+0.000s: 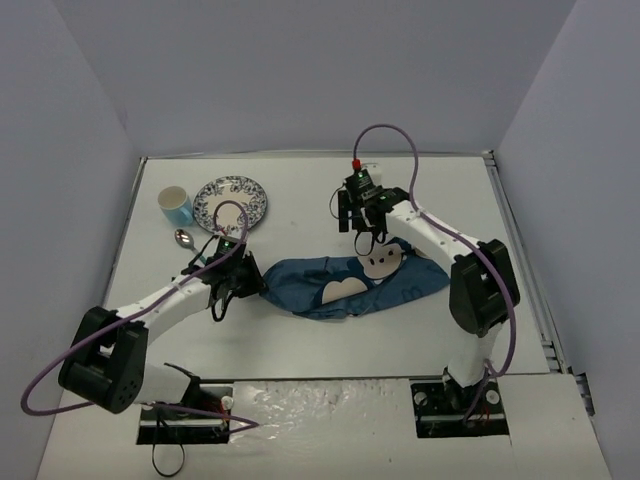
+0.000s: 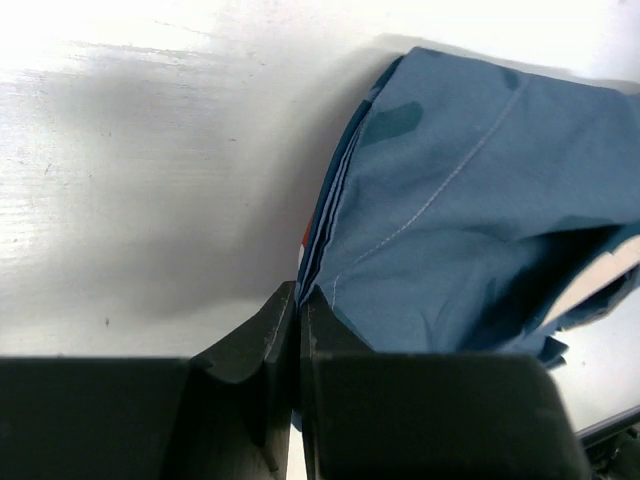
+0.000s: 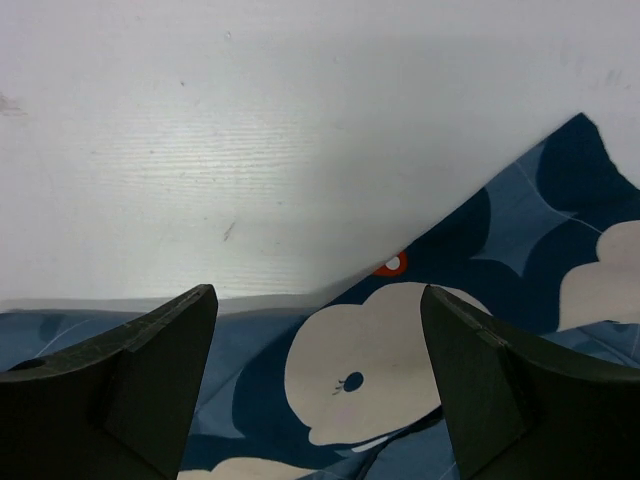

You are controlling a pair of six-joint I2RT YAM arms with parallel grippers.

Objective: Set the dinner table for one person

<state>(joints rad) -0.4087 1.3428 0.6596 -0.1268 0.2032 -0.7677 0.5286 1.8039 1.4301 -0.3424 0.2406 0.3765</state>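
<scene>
from above, the dinner table [image 1: 300,190] fills the view, white and flat, with a plate [image 1: 231,201], cup [image 1: 176,206] and spoon [image 1: 185,239] at its far left. a crumpled blue placemat [image 1: 340,285] lies mid-table between my arms. my left gripper [image 1: 255,284] is at its left end, my right gripper [image 1: 362,238] over its far edge. on my left wrist view, my left gripper [image 2: 298,300] is squeezed fully closed, nipping the placemat's [image 2: 470,200] folded corner. on my right wrist view, my right gripper [image 3: 320,370] stands wide apart above the placemat [image 3: 380,360], holding nothing.
</scene>
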